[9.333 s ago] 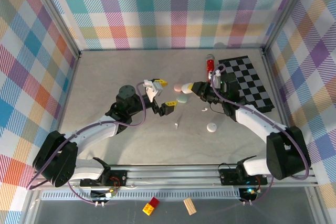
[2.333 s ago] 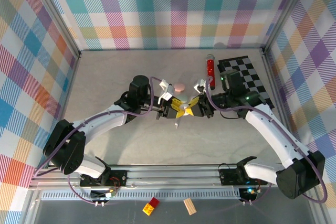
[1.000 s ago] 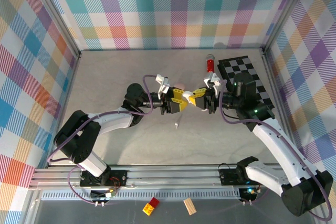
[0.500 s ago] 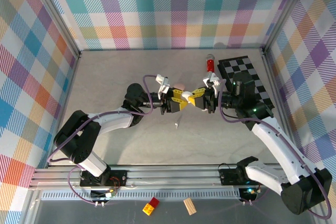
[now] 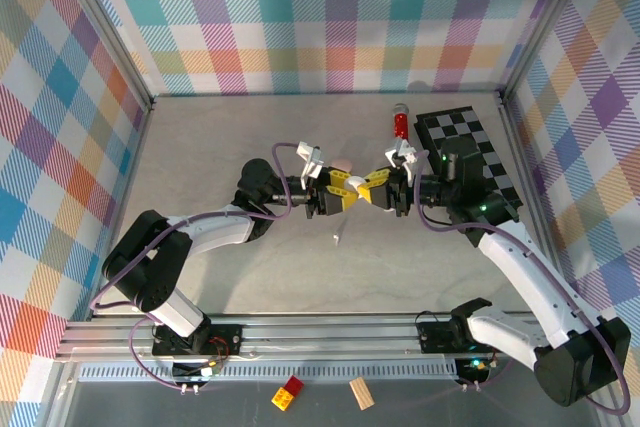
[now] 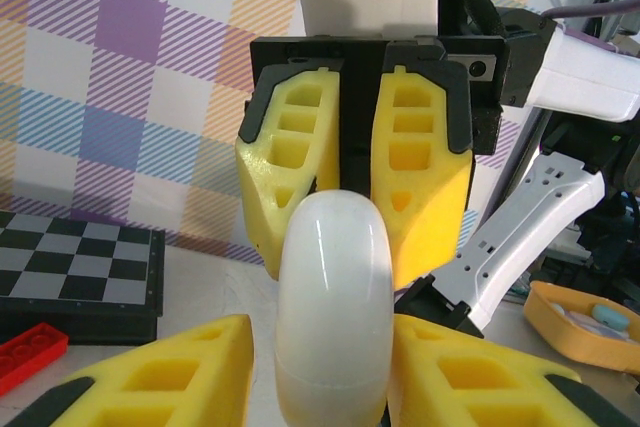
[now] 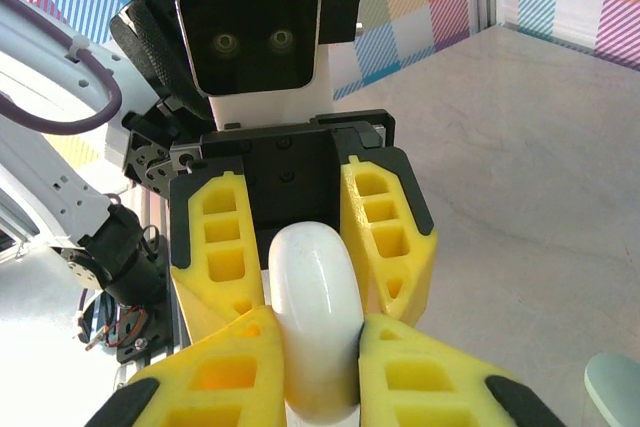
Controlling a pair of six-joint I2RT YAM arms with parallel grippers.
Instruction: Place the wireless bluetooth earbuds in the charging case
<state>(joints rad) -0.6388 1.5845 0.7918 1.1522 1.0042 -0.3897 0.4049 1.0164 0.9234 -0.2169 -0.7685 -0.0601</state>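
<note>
1. Above the middle of the grey table (image 5: 200, 147), the left gripper (image 5: 340, 191) and the right gripper (image 5: 370, 187) meet tip to tip.
2. Between them is a glossy white pebble-shaped plastic charging case (image 6: 333, 307). The right pincer's yellow ribbed fingers (image 7: 210, 377) are closed narrowly on one end of it, while the left pincer's are still closing around the other.
3. On the table just nearer the arm bases lies a tiny white plastic earbud (image 5: 337, 239), apart from the case and touched by neither gripper.
4. Beyond the right arm lies a flat black-and-white checkered board (image 5: 470, 152).
</note>
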